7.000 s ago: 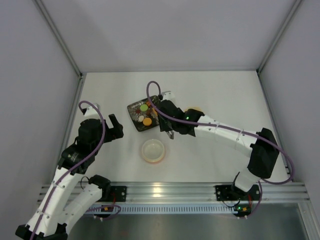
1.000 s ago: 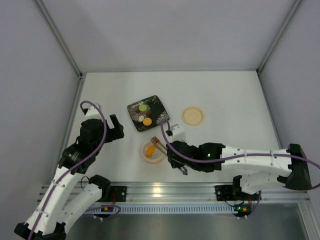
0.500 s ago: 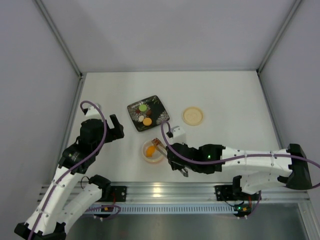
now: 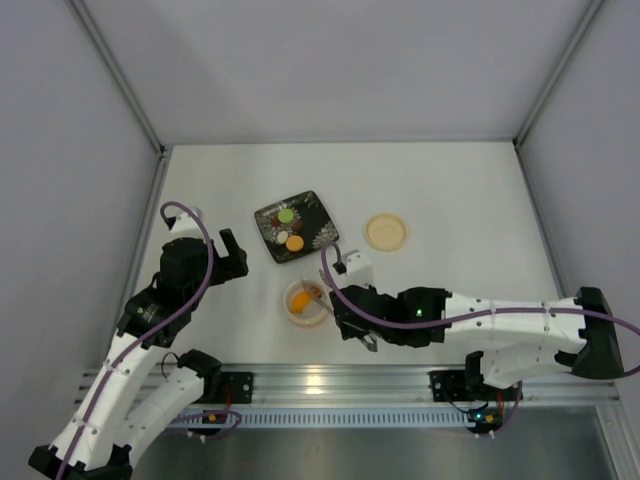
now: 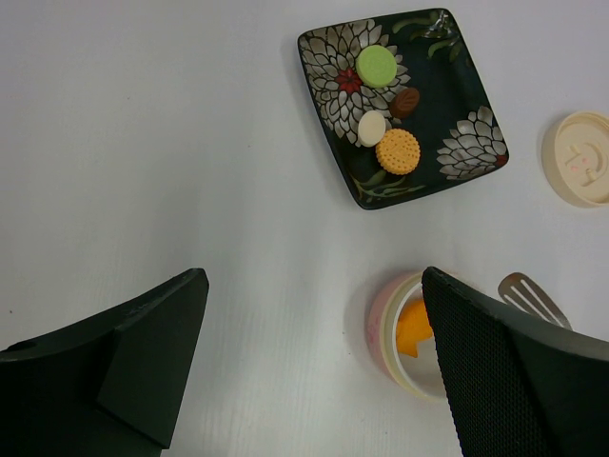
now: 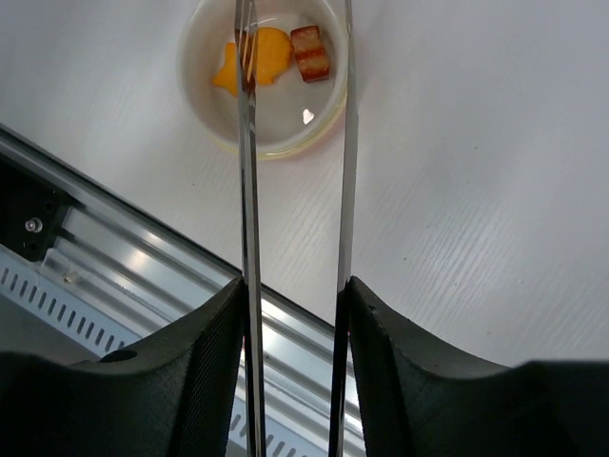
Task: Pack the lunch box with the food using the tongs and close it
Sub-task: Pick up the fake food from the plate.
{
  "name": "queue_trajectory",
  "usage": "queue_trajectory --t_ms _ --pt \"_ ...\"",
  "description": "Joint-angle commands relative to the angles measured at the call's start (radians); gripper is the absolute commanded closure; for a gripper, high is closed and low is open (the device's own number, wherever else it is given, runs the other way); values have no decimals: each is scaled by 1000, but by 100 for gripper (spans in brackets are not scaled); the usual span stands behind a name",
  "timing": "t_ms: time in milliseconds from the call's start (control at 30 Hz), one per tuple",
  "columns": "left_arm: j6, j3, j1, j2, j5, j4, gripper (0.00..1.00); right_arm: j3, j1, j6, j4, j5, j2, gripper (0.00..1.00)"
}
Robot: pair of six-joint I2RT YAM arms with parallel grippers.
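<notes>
1. Your right arm lies low, stretched leftward along the near edge of the table. Its wrist ends just right of the lunch box.
2. The right gripper loosens its fingers on the outsides of the tongs and holds both thin arms between them. The tong arms stand apart, nearly parallel.
3. The tong tips reach over the lunch box. One arm crosses the orange piece; the other runs just beside the red-brown piece.
4. The lunch box sits uncovered near the table's middle, on the near side of the black floral plate. You can see both the orange piece and the red-brown piece lying inside it.
5. The plate carries four pieces clustered together: green round, brown piece, white round and orange biscuit.
6. The lid lies flat on the table to the right of the plate, well apart from the lunch box.
7. Your left arm rises from the near-left corner with its elbow bent, and its wrist is left of the plate.
8. The left gripper has its jaws spread wide, with nothing between them.
</notes>
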Motion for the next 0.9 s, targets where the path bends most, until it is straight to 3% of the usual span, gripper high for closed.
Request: queue_trajectory --t_ms 0,233,400,600,867 --pt "-9 -5 -4 -3 -7 11 1 116 5 -38 -36 79 -6 55" --pt "-9 -5 -4 0 -12 11 1 286 -218 -239 49 -25 106 55" --pt "-10 -5 -4 3 -16 10 1 507 -338 -319 37 -85 302 57" --pt "-10 -5 -4 1 -21 7 1 698 -390 -338 6 -148 531 58" --pt "-10 -5 -7 3 -18 8 1 699 -418 -315 12 -145 642 59"
